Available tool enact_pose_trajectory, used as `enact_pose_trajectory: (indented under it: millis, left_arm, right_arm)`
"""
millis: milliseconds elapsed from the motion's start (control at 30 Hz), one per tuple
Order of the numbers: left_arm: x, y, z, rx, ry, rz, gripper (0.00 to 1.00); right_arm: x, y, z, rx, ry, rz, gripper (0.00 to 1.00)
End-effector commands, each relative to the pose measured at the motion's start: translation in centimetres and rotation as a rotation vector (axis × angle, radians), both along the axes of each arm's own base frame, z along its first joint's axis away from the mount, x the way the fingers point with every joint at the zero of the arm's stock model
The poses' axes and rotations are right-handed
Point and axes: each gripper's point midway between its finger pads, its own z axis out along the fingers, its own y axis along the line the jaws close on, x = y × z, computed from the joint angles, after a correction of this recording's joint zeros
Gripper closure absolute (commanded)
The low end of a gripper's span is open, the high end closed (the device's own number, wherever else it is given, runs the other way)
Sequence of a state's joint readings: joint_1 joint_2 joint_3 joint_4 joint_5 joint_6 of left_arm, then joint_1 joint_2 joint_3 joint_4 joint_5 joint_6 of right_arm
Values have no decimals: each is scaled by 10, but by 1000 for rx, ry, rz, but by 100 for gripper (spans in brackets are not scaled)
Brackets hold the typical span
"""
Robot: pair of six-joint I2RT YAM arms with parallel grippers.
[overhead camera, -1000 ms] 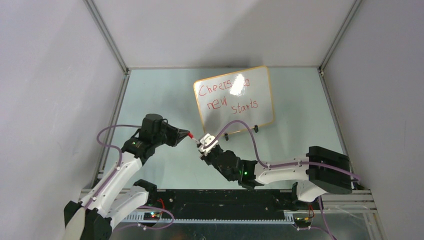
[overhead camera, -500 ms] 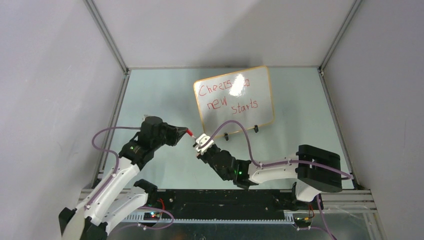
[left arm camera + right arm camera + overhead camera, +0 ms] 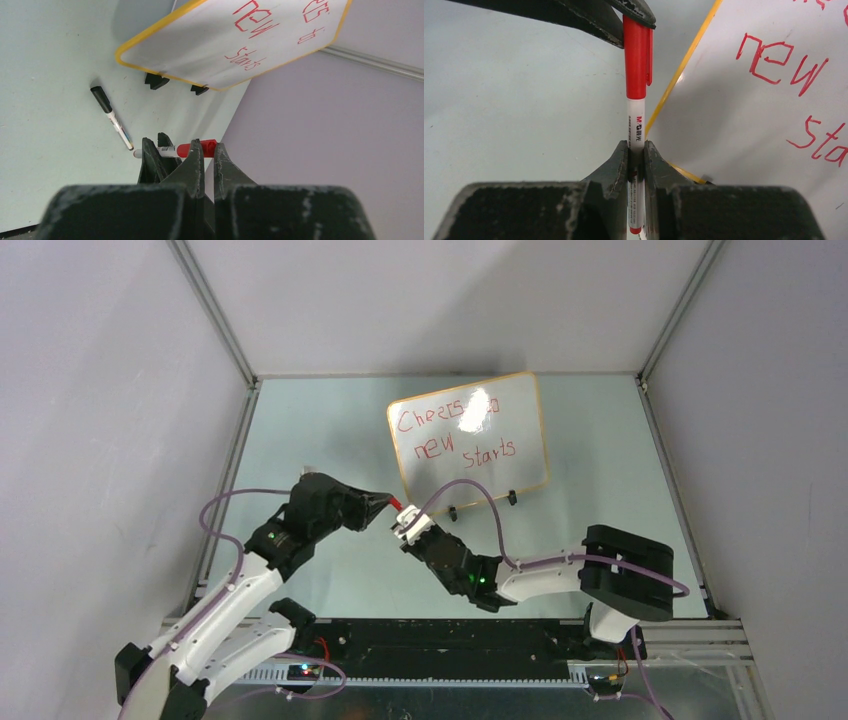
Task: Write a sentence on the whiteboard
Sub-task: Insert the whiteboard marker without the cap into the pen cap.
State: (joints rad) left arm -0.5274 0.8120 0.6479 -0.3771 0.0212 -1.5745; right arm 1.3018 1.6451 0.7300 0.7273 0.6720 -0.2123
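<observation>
— Where's the marker (image 3: 636, 120)?
— My right end effector (image 3: 408, 527) clamps it; my left end effector (image 3: 385, 502) pinches its red cap (image 3: 636, 55).
— And the whiteboard (image 3: 520, 430)?
— Propped on the surface (image 3: 300, 430) behind, the sentence (image 3: 455, 435) in red across it.

Straight in front of the large glossy white whiteboard with orange-tan rim (image 3: 468, 435), off its near-left corner, passage is blocked. The left gripper (image 3: 208, 149) and right gripper (image 3: 636, 146) meet there, both clamped on one red-capped white marker pen (image 3: 636, 115). A black-capped white marker (image 3: 112, 118) lies on the table near the board's black clip feet (image 3: 156, 80). Left and right of the board, the pale green tabletop (image 3: 300, 430) runs open to the grey enclosure walls (image 3: 110, 420); behind the board is only a narrow strip.
</observation>
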Motion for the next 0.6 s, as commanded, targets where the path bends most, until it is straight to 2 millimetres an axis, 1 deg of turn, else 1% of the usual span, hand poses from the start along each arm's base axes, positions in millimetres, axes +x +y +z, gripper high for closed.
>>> enact_pose_trajectory:
  millis: [0,33,100,233,367,433,567]
  left_arm:
    - [-37,-30,-8,-69,104,-182,100]
    - [-37,-28,-10,-49,109,-175,100]
    - [-33,-24,-13,-12,98,-162,100]
    - [-33,-25,-25,33,113,-171,100]
    - [-38,-28,-52,107,151,-182,100]
    - [-40,-33,-60,126,160,-195,100]
    - [-45,-42,-71,142,177,-232,100]
  right_arm:
    - [-11,19,72,284,-45,101,100]
    - [-9,16,72,293,-38,104,100]
    - [-9,15,71,316,-7,125,100]
    - [-10,18,70,340,25,157,100]
    - [-11,19,69,348,51,176,100]
    - [-10,19,67,349,62,183,100]
    - [-10,20,66,354,73,190,100]
